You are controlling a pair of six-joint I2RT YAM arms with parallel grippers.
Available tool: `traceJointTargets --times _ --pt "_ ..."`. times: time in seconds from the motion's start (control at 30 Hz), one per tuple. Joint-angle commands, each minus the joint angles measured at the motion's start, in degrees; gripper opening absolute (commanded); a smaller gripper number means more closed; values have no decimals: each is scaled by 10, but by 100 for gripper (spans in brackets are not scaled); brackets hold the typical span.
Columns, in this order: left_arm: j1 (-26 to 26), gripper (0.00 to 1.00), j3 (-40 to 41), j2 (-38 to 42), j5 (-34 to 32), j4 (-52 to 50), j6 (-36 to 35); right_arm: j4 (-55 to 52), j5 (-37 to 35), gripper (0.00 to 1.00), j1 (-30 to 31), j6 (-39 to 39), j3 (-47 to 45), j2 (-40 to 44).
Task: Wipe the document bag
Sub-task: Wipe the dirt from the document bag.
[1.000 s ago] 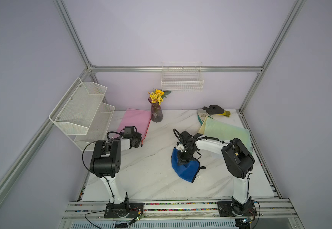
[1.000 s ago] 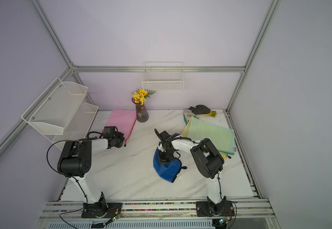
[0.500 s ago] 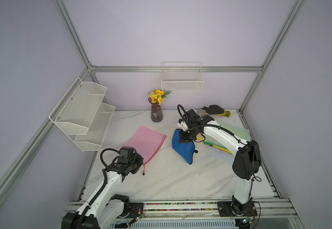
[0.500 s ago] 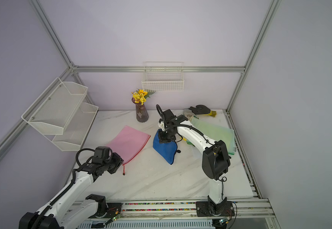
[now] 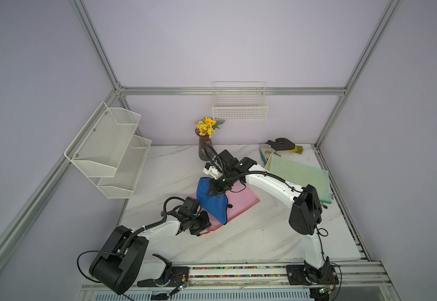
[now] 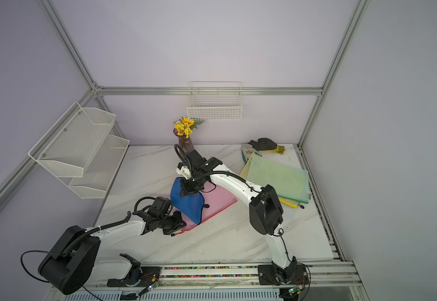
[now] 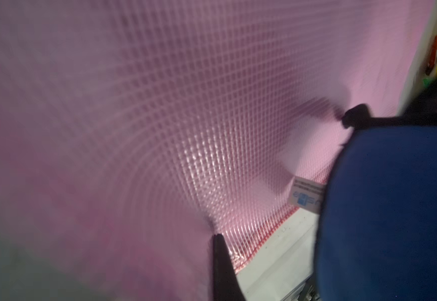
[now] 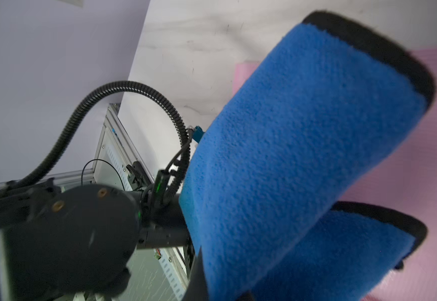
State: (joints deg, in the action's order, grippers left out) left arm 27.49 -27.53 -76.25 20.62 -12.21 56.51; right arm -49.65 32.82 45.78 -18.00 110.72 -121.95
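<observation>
While your right gripper pinches the blue cloth hanging above the pink document bag at table centre | your left gripper clamps the bag's 7 o'clock corner | wiping seems barely begun; 3 o'clock half left to wipe.

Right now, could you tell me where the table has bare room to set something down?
Bare: the front strip of table between the pink document bag and the front rail, and the back-left patch between the mesh shelf and the vase. Crowded: the centre, with bag and blue cloth, and the back-right corner, with green document bag and gloves.
</observation>
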Motion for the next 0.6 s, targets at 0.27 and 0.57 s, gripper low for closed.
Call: traceJointTargets --times 0.27,0.57 --pt "13 0 49 84 -102 -166 34 63 -125 0 -52 -19 -63 -103" --pt "-10 0 58 162 -149 -229 52 -49 -420 0 -114 58 -125 -46"
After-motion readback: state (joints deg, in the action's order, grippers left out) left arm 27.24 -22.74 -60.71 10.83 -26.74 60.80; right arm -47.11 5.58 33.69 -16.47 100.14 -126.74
